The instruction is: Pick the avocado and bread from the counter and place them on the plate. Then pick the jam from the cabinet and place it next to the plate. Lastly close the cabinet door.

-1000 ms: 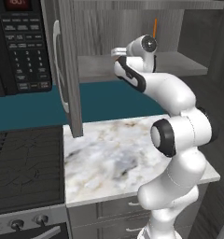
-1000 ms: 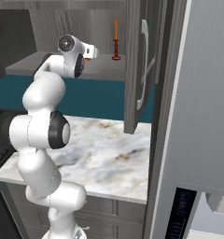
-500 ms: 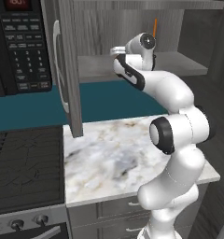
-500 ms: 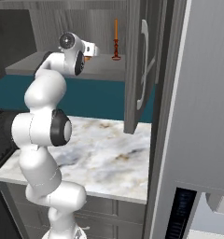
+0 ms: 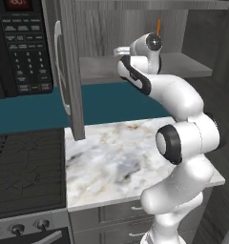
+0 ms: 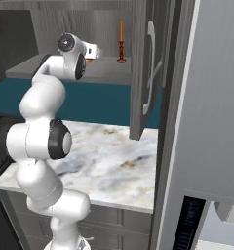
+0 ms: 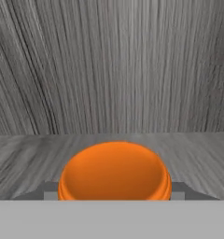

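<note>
The jam, a squat orange jar, stands on the grey wood-grain shelf of the cabinet. My gripper reaches into the cabinet at shelf height, and its fingers sit close against both sides of the jar. From the right base view the gripper shows a sliver of orange under it. The cabinet door hangs wide open over the marble counter; its silver bar handle faces away from the arm. The avocado, bread and plate are out of view.
A tall thin orange candle in a dark-red holder stands further back on the same shelf. The black microwave hangs left of the open door, above the black stove top. A tall grey panel walls off the right side.
The fingers have closed in on the jam jar. The arm has hardly moved inside the cabinet.
</note>
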You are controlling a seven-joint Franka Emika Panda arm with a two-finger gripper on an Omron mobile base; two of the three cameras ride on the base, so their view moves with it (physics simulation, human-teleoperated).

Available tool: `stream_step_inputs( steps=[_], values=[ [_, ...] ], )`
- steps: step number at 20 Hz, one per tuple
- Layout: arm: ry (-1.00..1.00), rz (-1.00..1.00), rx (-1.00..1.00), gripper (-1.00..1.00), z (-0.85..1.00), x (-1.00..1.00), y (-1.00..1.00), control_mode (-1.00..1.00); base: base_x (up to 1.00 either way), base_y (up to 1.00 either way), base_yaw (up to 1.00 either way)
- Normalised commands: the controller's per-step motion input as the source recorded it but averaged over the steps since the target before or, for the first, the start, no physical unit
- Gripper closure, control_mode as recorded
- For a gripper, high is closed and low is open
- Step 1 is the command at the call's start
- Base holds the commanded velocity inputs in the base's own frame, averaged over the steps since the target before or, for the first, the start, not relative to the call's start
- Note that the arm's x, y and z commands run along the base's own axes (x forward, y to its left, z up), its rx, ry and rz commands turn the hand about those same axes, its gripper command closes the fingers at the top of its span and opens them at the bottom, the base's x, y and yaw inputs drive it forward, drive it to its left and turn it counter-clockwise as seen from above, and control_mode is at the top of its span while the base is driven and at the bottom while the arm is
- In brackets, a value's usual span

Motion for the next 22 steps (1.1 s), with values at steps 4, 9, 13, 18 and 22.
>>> stream_step_inputs(
  steps=[4,9,13,18,22],
  values=[
    [-0.14,0.0,0.01,1.0,0.02,-1.0,0.0,-1.0,0.0,0.0,0.0],
    [-0.1,0.0,0.04,1.0,0.17,-1.0,0.0,-1.0,0.0,0.0,0.0],
    [-0.05,0.0,0.1,1.0,0.53,-1.0,0.0,-1.0,0.0,0.0,0.0],
    [-0.02,0.0,0.1,1.0,0.52,-1.0,0.0,-1.0,0.0,0.0,0.0],
    [0.0,0.01,0.03,1.0,0.16,-1.0,0.0,-1.0,0.0,0.0,0.0]
  ],
)
